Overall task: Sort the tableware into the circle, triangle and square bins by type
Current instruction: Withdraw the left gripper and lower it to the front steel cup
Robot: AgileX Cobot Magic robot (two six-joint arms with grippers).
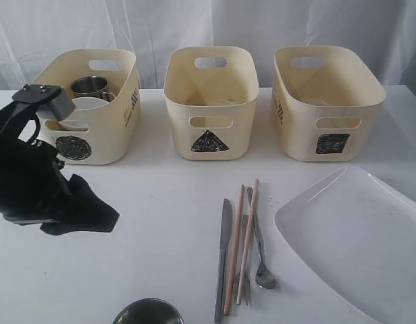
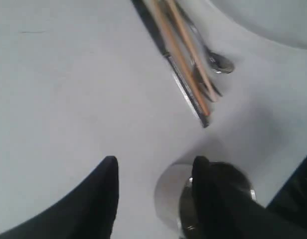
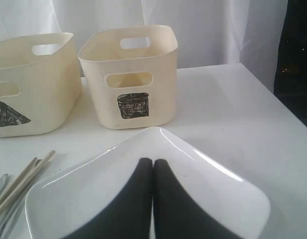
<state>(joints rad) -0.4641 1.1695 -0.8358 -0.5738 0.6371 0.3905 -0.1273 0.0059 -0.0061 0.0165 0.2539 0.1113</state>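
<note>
The circle bin (image 1: 127,101) at back left holds a steel mug (image 1: 90,86) and a small white bowl (image 1: 86,104). The triangle bin (image 1: 181,128) stands in the middle and the square bin (image 1: 302,128) at the right. Knife (image 1: 223,256), chopsticks (image 1: 236,250), fork (image 1: 245,226) and spoon (image 1: 262,266) lie together at centre front. A steel mug (image 1: 148,312) sits at the front edge. My left gripper (image 1: 103,217) (image 2: 155,160) hangs open and empty above the table, near the mug (image 2: 168,199). My right gripper (image 3: 152,162) is shut and empty over the white square plate (image 3: 218,184).
The plate (image 1: 356,236) fills the front right, close beside the cutlery. A white curtain hangs behind the three bins. The table's right edge (image 3: 273,99) runs just past the square bin (image 3: 133,74). My black left arm (image 1: 26,175) covers the table's left side.
</note>
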